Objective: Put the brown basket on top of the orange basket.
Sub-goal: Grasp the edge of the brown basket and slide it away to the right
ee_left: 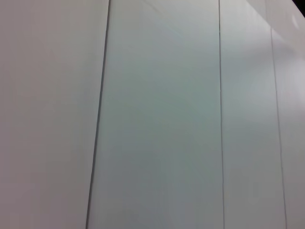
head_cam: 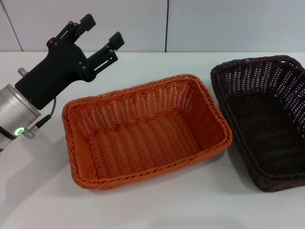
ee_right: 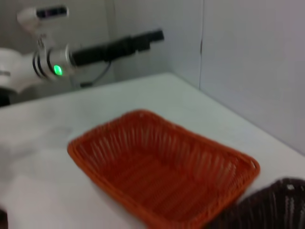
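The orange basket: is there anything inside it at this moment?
No. The orange basket holds nothing; its woven floor is bare. The brown basket sits beside it on the table, also with nothing inside. The left gripper hovers open, apart from both.

Orange basket (head_cam: 143, 133) in front of me — woven wicker-style strands, slight plastic sheen, braided rim, ribbed rough texture. Brown basket (head_cam: 267, 119) beside it: same weave, near-black, a bit glossier on the strands. Table (head_cam: 157, 210) is smooth matt white. My left gripper (head_cam: 97, 36) looks like matt black plastic, on a brushed-metal wrist cuff (head_cam: 14, 117). Wall panels (ee_left: 157, 119) — smooth, faint satin finish.
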You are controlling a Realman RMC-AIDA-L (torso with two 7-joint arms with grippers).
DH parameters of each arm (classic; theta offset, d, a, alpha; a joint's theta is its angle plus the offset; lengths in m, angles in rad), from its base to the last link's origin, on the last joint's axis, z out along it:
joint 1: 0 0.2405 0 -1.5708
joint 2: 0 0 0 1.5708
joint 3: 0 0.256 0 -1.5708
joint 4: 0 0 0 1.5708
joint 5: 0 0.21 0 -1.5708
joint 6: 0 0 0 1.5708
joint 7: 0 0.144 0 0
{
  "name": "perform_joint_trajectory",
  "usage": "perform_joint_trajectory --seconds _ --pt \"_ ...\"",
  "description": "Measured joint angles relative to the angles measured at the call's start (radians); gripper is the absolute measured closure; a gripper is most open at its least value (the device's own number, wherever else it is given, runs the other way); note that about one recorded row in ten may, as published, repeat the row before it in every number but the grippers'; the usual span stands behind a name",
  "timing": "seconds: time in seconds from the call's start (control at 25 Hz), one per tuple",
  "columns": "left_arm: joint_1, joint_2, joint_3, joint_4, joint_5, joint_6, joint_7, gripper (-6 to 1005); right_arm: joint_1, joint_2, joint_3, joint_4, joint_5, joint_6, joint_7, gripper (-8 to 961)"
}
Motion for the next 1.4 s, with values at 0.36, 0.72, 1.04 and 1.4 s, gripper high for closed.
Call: perform_joint_trajectory --seconds 0.36,0.72,1.04,1.4 --pt "-0.024 -0.003 -0.001 -0.026 -0.005 0.0 -0.008 156 0.001 -0.005 -0.054 -0.05 -0.053 -0.004 0.026 128" --pt "-0.042 -0.003 -0.002 -0.057 -0.005 0.0 -0.009 156 0.009 0.011 -0.024 -0.106 -0.04 0.011 0.262 129" --pt "-0.071 -0.001 -0.002 -0.089 -0.005 -0.003 -0.001 156 -0.06 0.131 0.024 -0.359 0.064 0.024 0.586 127" --pt "-0.115 0.002 0.001 -0.095 0.009 -0.05 0.012 157 -0.172 0.187 0.043 -0.44 0.166 0.012 0.736 129"
